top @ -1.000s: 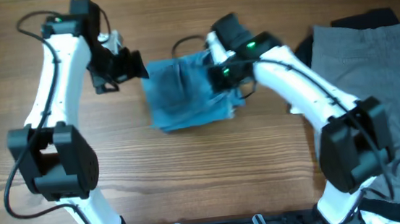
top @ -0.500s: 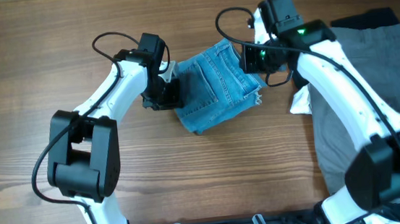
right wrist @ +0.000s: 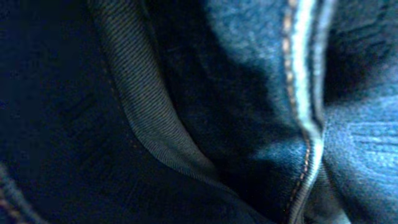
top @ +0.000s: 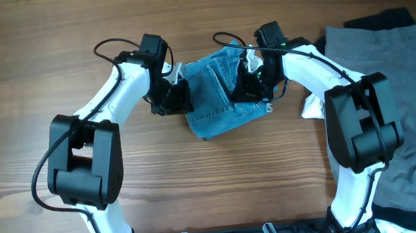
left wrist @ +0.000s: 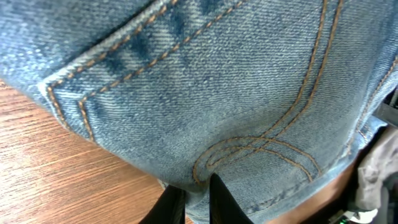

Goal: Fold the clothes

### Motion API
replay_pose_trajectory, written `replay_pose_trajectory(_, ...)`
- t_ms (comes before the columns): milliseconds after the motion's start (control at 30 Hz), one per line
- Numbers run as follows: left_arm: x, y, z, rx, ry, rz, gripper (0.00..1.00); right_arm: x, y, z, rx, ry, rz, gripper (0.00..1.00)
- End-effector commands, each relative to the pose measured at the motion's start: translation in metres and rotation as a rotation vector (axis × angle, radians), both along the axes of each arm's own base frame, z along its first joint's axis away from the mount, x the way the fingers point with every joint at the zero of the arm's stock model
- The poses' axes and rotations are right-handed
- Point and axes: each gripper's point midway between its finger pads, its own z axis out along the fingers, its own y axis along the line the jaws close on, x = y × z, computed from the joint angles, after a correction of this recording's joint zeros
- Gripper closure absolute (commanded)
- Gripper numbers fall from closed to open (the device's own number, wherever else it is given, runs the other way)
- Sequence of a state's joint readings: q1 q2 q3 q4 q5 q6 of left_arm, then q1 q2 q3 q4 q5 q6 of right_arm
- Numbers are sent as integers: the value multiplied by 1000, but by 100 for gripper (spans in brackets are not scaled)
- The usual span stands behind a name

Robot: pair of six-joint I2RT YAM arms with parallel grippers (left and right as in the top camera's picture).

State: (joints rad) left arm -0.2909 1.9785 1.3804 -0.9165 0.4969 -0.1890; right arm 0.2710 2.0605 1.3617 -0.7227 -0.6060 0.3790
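A: What is at the far left?

B: Bare tabletop [top: 24, 87], brown wood with a long grain. Next comes your left hand [top: 172, 98], at the left edge of the jeans [top: 218, 104].

A: Does that hand grip something?

B: Yes. In its wrist view the two black fingers [left wrist: 217, 198] stand pressed near to each other, and a thin edge of the denim is pinched between them.

A: How do the jeans look?

B: They lie in the middle of the tabletop, folded to a thick packet, roughly square and a little turned. The cloth is light-blue denim with a fine diagonal weave. Tan double stitching runs over it, and the left wrist view shows the corner of a stitched pocket [left wrist: 155, 68]. At the near right corner some pale threads hang out.

A: And the right hand?

B: Your right hand [top: 249, 84] is on the right part of the packet. Its wrist view is filled with dark denim, very close and in shadow: a folded seam and one line of stitching. The fingers do not show there, so I cannot tell if this hand is spread or pressed together.

A: What lies to the right of it?

B: A small white piece [top: 313, 109] lies at the left edge of the grey trousers [top: 393, 70]. The trousers are large and smooth, and they reach to the right border. A black piece [top: 384, 19] shows at their far edge. These pieces lie apart from the jeans.
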Motion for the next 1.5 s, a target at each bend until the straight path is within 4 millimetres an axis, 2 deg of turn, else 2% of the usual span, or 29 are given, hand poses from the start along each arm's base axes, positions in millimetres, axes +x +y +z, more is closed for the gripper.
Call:
replay_pose_trajectory(0,-11,-26,23,-166,59,-18,89,-14,7,-19,7,62,21,86)
replay_pose_trajectory(67,-14,-26,25,-162,70,-20,93,-7,9,-2,17,-16,64,85)
replay_pose_trajectory(133,-23,-25,18,-90,85,-42,94,5,3,33,-14,-142,64,82)
replay_pose_trajectory(200,-27,-25,0,47,88,17,96,18,-12,83,-90,-308,17,77)
replay_pose_trajectory(267,-28,-32,-16,90,85,84,96,24,-26,124,-130,-409,-73,71)
replay_pose_trajectory(300,-27,-29,-30,143,85,140,96,24,-32,144,-138,-462,-100,67)
replay_pose_trajectory(367,-24,-8,-55,249,114,279,95,19,-38,181,-132,-558,-123,65)
replay_pose_trajectory(467,1,25,-76,286,134,460,95,15,-41,198,-128,-604,-134,63)
replay_pose_trajectory(533,36,48,-77,193,96,574,96,13,-41,196,-132,-591,-133,62)
replay_pose_trajectory(567,65,59,-67,113,30,601,96,11,-41,193,-135,-578,-130,62)
replay_pose_trajectory(600,101,69,-44,7,-71,579,96,10,-41,190,-137,-567,-126,60)
replay_pose_trajectory(633,119,75,-27,-36,-129,559,94,11,-41,188,-140,-562,-124,58)
replay_pose_trajectory(700,153,93,18,-64,-244,524,88,14,-39,183,-134,-558,-114,58)
replay_pose_trajectory(733,165,98,41,-64,-289,497,84,15,-33,182,-117,-570,-76,58)
replay_pose_trajectory(767,172,98,72,-56,-327,449,76,16,-24,180,-91,-586,-28,57)
replay_pose_trajectory(833,162,91,98,-41,-309,393,57,19,-5,173,-54,-619,58,55)
replay_pose_trajectory(867,143,85,103,-23,-244,361,42,22,3,166,-56,-627,88,53)
replay_pose_trajectory(900,125,81,99,-7,-174,350,30,24,9,158,-56,-625,109,52)
replay_pose_trajectory(967,85,71,85,33,-9,318,18,31,19,142,-48,-616,127,47)
replay_pose_trajectory(1033,62,61,74,56,76,288,18,42,27,123,-50,-617,147,46)
replay_pose_trajectory(1100,46,53,62,74,140,282,18,51,36,87,-28,-557,140,55)
replay_pose_trajectory(1133,46,51,59,76,147,301,17,49,45,65,19,-494,145,67)
replay_pose_trajectory(1167,50,50,58,72,142,326,16,45,52,49,64,-443,158,73)
replay_pose_trajectory(1200,53,49,58,67,141,346,15,42,57,38,91,-401,160,77)
replay_pose_trajectory(1233,56,48,59,55,142,367,13,36,60,18,110,-324,146,82)
replay_pose_trajectory(1300,56,45,60,47,160,397,12,29,57,-8,98,-217,97,88)
replay_pose_trajectory(1333,55,44,59,49,170,409,8,26,54,-15,90,-175,69,89)
replay_pose_trajectory(1400,50,39,50,59,207,448,2,26,53,-15,89,-166,58,90)
replay_pose_trajectory(1467,37,34,27,72,272,494,0,27,53,-14,87,-154,41,89)
